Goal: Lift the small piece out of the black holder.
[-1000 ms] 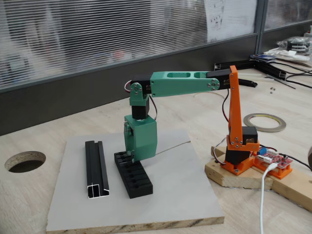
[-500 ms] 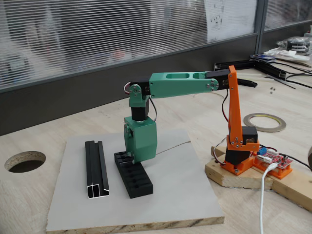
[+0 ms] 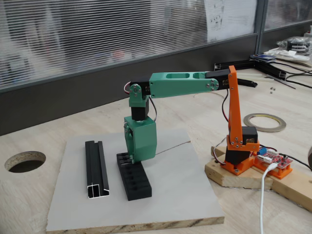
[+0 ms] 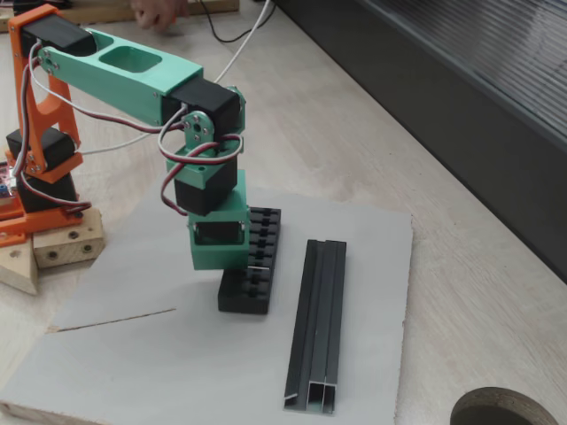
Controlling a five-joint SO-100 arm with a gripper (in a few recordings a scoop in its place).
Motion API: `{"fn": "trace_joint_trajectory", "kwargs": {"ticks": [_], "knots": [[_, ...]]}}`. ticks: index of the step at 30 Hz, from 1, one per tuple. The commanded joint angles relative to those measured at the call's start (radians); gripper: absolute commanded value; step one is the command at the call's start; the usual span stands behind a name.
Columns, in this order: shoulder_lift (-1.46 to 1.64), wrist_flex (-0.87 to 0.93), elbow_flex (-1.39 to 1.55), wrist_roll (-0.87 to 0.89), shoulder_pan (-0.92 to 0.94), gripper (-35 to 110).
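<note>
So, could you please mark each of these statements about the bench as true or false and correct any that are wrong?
1. The black slotted holder lies on the grey board. True.
2. The gripper hangs over the long black rail. False: it is right at the holder; the rail lies beside it, apart.
3. The rail and the holder lie roughly parallel on the board. True.
4. A roll of tape sits on top of the grey board. False: it lies on the wooden table, behind the arm's orange base.
5. The jaws are plainly holding a metal piece above the holder. False: no piece can be made out, and the jaws are hidden.
</note>
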Motion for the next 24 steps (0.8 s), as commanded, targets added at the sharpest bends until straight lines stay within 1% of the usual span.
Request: {"fn": "trace_joint_trajectory", "kwargs": {"ticks": [1, 6, 16, 24], "knots": [[0.029, 0.009, -0.011, 0.000, 0.000, 9], [0.032, 0.006, -0.015, 0.000, 0.000, 6], [0.052, 0.005, -0.017, 0.000, 0.002, 6], [0.166, 0.011, -0.017, 0.000, 0.003, 6]]}}
